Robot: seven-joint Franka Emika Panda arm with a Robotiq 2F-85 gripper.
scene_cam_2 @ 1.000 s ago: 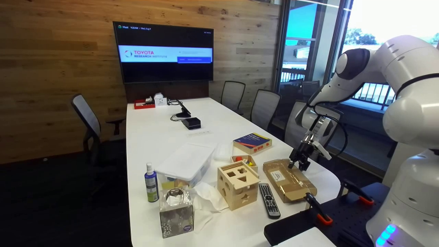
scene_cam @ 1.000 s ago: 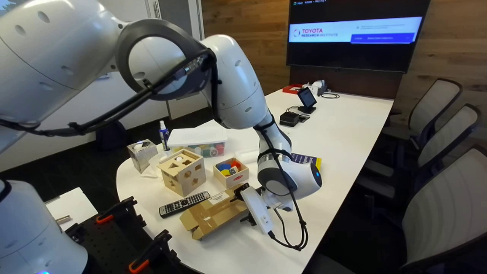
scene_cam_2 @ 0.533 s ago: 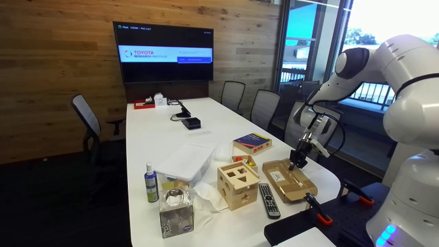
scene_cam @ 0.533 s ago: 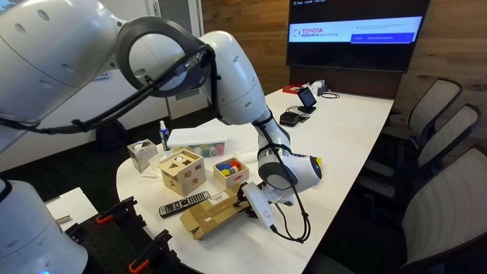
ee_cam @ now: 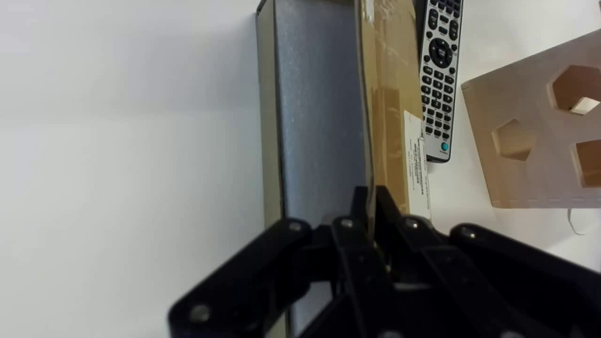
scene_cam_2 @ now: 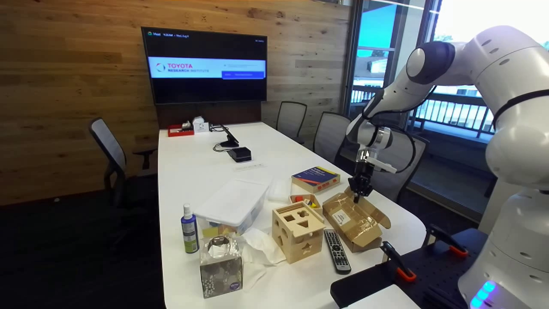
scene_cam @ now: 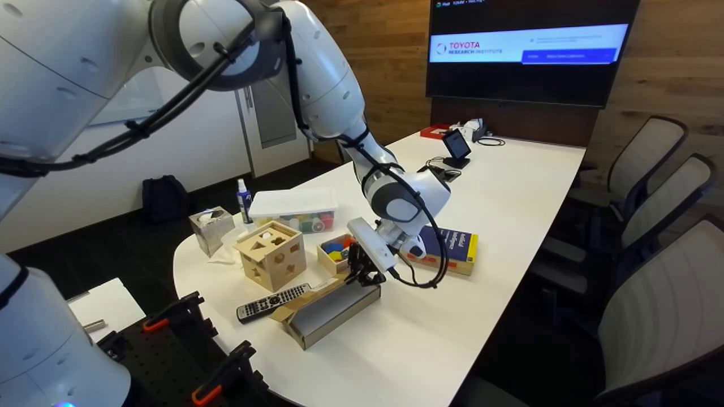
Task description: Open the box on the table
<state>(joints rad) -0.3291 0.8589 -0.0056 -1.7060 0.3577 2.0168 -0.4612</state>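
A long white conference table (scene_cam_2: 193, 167) stretches from its rounded end toward a black wall screen (scene_cam_2: 208, 66) on wood panelling (scene_cam_2: 64, 107). Near that rounded end lies the shallow rectangular tan cardboard box (scene_cam: 342, 317), long axis roughly lengthwise, opening facing the nearer long edge; the black gripper (ee_cam: 371, 202) pinches its tilted lid (scene_cam_2: 356, 219).

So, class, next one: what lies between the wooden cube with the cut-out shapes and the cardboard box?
A remote control lies between the wooden cube and the cardboard box; both exterior views and the wrist view show it there.
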